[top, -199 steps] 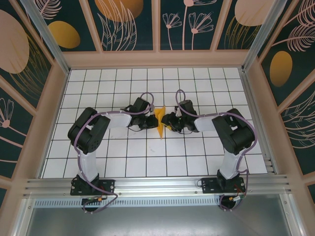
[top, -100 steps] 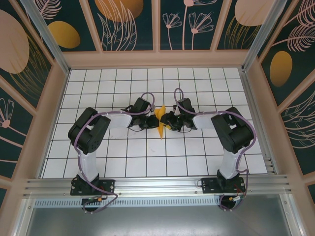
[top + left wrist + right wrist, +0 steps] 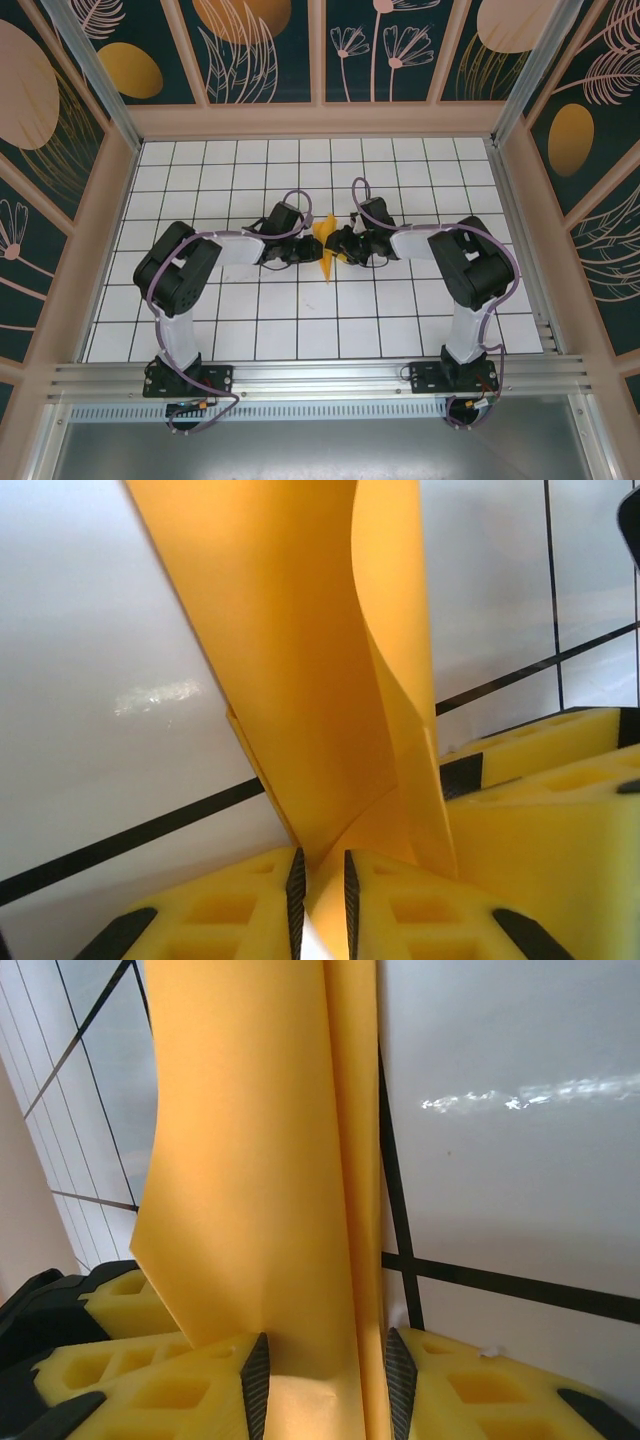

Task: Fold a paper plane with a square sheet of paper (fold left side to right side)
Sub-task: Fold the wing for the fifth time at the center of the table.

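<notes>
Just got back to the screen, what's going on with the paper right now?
Both arms meet at the middle of the table, with the folded paper standing up between them. The right gripper has its jaws around the paper's layers and appears to hold them. The left gripper has the crease in a narrow gap between its jaws, and I cannot tell whether it grips. The sheet is already a narrow creased shape, not lying flat.

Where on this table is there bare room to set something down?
Free: far tile rows between back wall and arms; near rows before the rail. Crowded: centre, where left fingers and right fingers meet at the paper.
</notes>
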### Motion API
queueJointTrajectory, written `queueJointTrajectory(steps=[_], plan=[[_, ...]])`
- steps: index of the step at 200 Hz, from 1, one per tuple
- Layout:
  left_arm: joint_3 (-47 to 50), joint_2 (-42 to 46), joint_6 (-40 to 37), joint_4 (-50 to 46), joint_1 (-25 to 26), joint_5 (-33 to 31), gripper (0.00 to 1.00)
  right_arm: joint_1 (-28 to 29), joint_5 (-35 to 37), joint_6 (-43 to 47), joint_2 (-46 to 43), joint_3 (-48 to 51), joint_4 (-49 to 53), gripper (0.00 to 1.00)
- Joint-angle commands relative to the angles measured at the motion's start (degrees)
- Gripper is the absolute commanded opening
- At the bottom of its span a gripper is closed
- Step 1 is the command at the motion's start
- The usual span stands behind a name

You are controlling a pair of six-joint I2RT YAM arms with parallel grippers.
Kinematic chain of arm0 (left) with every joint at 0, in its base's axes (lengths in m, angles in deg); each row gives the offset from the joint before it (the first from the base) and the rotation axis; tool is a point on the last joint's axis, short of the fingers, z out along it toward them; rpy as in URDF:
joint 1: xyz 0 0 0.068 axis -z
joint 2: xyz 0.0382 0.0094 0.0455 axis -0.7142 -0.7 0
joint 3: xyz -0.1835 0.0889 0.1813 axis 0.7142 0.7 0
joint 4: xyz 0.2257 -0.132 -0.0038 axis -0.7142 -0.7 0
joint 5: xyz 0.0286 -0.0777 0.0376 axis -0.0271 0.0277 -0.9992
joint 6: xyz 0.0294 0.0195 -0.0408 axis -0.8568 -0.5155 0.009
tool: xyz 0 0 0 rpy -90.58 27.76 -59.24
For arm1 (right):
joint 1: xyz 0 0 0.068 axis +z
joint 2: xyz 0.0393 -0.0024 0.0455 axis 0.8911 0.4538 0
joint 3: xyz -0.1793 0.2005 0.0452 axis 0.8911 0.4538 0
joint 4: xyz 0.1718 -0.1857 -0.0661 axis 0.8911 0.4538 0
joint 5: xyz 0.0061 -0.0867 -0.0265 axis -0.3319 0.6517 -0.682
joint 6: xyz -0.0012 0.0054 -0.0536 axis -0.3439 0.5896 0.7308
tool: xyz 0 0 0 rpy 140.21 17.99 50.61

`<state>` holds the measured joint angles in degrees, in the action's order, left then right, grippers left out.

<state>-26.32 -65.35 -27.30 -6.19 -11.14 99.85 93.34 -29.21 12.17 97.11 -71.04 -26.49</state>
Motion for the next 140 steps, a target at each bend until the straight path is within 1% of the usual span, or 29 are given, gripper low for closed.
queueJointTrajectory(steps=[1, 57, 96, 115, 140], plan=[[2.33, 1.74, -1.66, -2.50, -0.46, 0.93, 0.24, 0.70, 5.85, 1.42, 4.98, -0.43, 3.34, 0.40], [4.78, 4.38, -1.75, -2.05, -2.57, 1.63, 0.25, 0.70, 5.94, 1.80, 5.08, -0.97, 3.99, 0.40], [6.17, 8.81, -1.53, -1.26, -5.68, 3.67, 0.35, 0.70, 5.88, 1.91, 4.74, -0.79, 3.76, 0.40], [5.38, 8.21, -0.50, 0.59, -6.03, 6.39, 0.40, 0.70, 5.84, 1.88, 4.57, -0.86, 3.69, 0.39], [3.42, 5.76, 1.52, 3.59, -6.05, 9.30, 0.42, 0.70, 5.93, 1.97, 4.30, -0.53, 3.62, 0.39]])
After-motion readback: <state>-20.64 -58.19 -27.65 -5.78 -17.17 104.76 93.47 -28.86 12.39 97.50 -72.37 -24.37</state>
